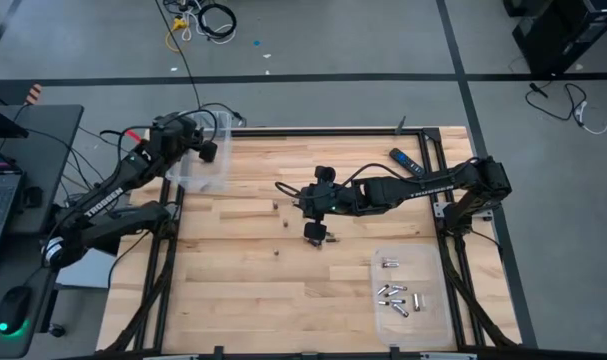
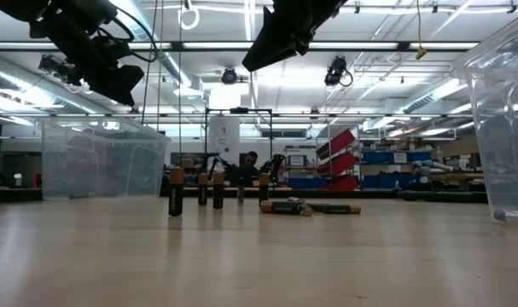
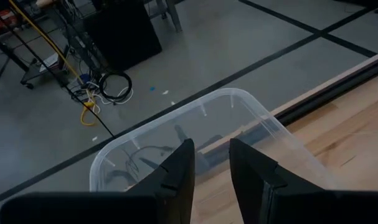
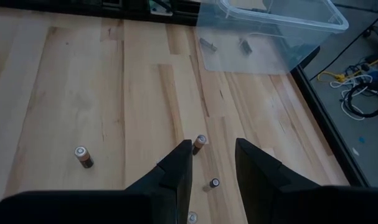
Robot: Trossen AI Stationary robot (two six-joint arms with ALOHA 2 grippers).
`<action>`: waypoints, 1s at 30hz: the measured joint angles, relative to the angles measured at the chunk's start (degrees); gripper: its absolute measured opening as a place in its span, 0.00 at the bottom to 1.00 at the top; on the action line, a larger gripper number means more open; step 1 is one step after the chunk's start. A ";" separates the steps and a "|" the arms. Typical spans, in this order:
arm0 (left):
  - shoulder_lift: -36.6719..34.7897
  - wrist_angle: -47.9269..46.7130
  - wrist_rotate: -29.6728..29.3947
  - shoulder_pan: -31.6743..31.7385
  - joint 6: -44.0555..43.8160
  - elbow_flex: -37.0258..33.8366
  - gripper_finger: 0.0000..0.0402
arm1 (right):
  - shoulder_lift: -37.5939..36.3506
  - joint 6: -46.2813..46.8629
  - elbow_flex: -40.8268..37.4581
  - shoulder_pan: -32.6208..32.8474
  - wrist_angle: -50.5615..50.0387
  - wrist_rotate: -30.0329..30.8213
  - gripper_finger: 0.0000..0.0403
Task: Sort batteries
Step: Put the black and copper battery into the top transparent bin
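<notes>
Several small batteries stand or lie loose on the wooden table's middle: one (image 1: 274, 207), another (image 1: 289, 222), a third (image 1: 276, 252). In the low view some stand upright (image 2: 176, 189) and two lie flat (image 2: 284, 207). My right gripper (image 4: 213, 155) hovers open above them; an upright battery (image 4: 200, 143) shows just beyond its fingertips. My left gripper (image 3: 212, 155) hangs open and empty over the clear bin (image 3: 238, 124) at the table's far left corner. That bin (image 4: 276, 25) has two batteries (image 4: 207, 43) on its floor.
A second clear bin (image 1: 408, 290) near the table's right front holds several silvery batteries (image 1: 391, 295). A black-and-blue remote (image 1: 405, 160) lies at the far right. Bare wood stretches along the near left. Cables and a laptop sit off the table.
</notes>
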 joint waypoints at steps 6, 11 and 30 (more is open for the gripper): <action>-0.09 1.50 1.33 -0.02 0.14 -0.02 0.25 | 0.00 2.32 0.00 -0.59 0.46 3.21 0.27; -1.43 10.93 19.60 -0.75 0.91 -0.02 0.25 | 0.98 1.91 -0.01 -1.70 1.34 2.94 0.27; -1.65 13.25 31.53 -19.35 8.89 -0.03 0.25 | 15.73 -6.92 0.02 -8.08 17.72 -9.24 0.29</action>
